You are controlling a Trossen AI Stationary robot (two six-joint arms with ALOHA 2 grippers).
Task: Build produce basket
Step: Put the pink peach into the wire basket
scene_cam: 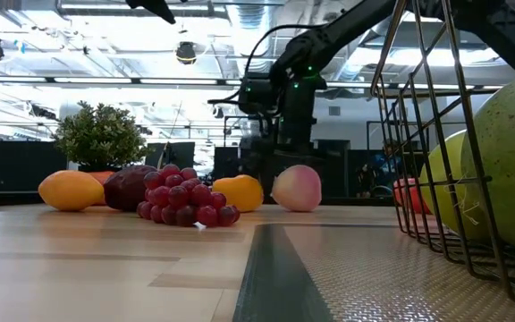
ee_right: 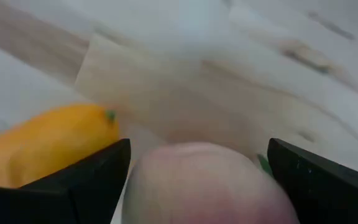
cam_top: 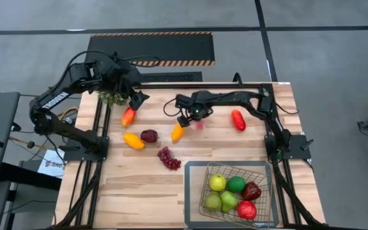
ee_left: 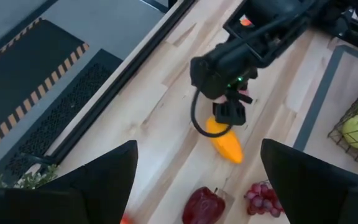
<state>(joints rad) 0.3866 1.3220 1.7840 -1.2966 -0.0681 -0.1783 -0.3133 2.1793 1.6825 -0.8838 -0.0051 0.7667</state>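
The basket (cam_top: 190, 191) is sitting at the counter's (cam_top: 126, 191) near right corner, holding green, yellow-green and red fruit. A pink peach (scene_cam: 297, 188) is lying mid-counter beside an orange pepper (cam_top: 178, 131); from above the right claw (cam_top: 197, 119) is hiding most of it, while the right wrist view is showing it between the wide-open fingers (ee_right: 92, 180), untouched. Grapes (cam_top: 168, 158) are lying nearer the basket. The left claw (cam_top: 135, 101) is hovering spread open and empty over a red-orange pepper (cam_top: 128, 115).
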